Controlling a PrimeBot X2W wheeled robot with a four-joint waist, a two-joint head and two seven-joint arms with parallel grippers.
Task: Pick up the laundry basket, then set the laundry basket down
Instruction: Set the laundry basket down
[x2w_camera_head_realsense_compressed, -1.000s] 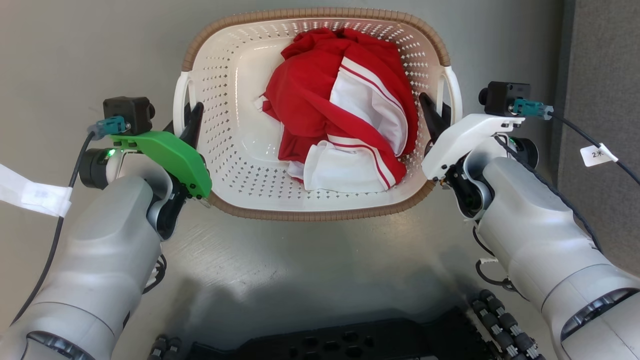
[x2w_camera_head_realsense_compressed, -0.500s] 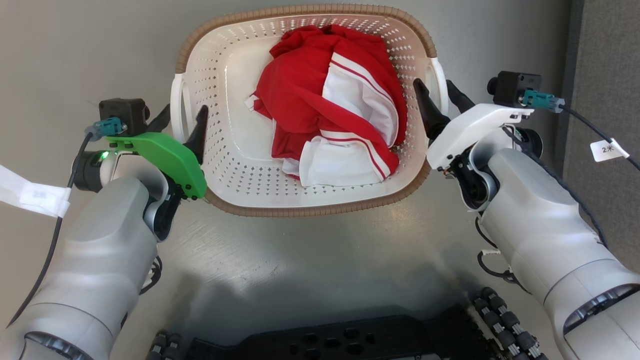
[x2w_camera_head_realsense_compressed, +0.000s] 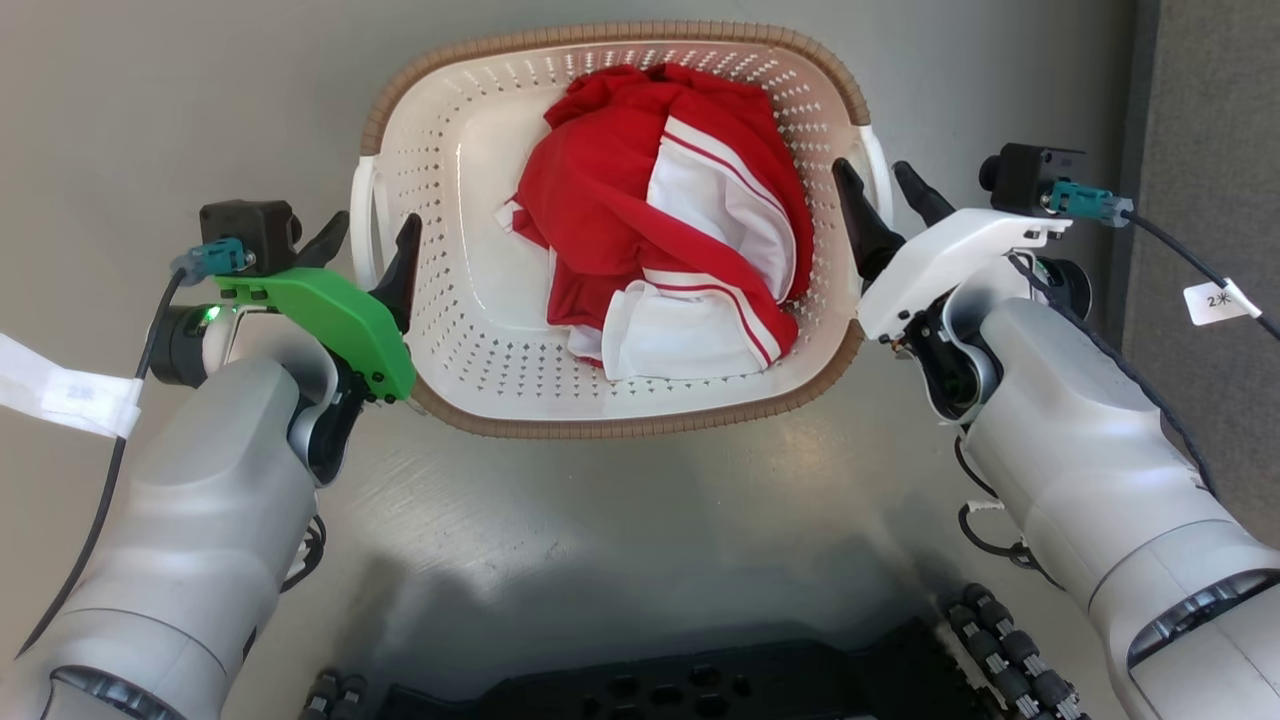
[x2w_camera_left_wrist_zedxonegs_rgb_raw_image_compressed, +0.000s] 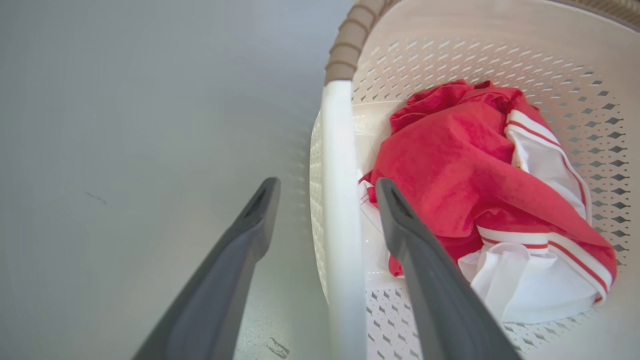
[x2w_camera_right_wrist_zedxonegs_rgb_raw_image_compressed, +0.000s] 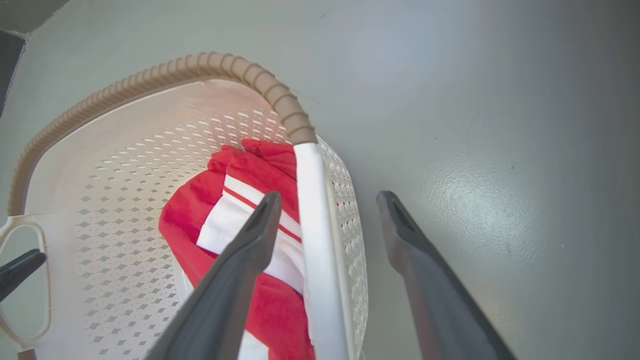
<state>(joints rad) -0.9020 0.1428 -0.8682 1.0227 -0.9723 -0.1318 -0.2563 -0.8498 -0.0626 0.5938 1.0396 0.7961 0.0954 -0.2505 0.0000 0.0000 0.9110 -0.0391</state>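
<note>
The laundry basket (x2w_camera_head_realsense_compressed: 470, 310) sits on the grey floor (x2w_camera_head_realsense_compressed: 640, 520) at 12 o'clock in the head view, with a crumpled red-and-white garment (x2w_camera_head_realsense_compressed: 610, 210) inside. At its 9 o'clock the left gripper (x2w_camera_head_realsense_compressed: 376, 222) is spread astride the left handle (x2w_camera_left_wrist_zedxonegs_rgb_raw_image_compressed: 340, 200). At its 3 o'clock the right gripper (x2w_camera_head_realsense_compressed: 872, 168) is spread astride the right handle (x2w_camera_right_wrist_zedxonegs_rgb_raw_image_compressed: 315, 250).

At the left gripper (x2w_camera_head_realsense_compressed: 375, 225), the left handle (x2w_camera_left_wrist_zedxonegs_rgb_raw_image_compressed: 340, 200) of the laundry basket (x2w_camera_head_realsense_compressed: 620, 428) stands between the two fingers. One finger is inside the basket wall, the other outside over the floor (x2w_camera_head_realsense_compressed: 620, 560). The right gripper (x2w_camera_head_realsense_compressed: 870, 168) straddles the right handle (x2w_camera_right_wrist_zedxonegs_rgb_raw_image_compressed: 312, 225) likewise. The clothing heap (x2w_camera_head_realsense_compressed: 640, 200) lies in the basket, close by the right inner finger and apart from the left one.
</note>
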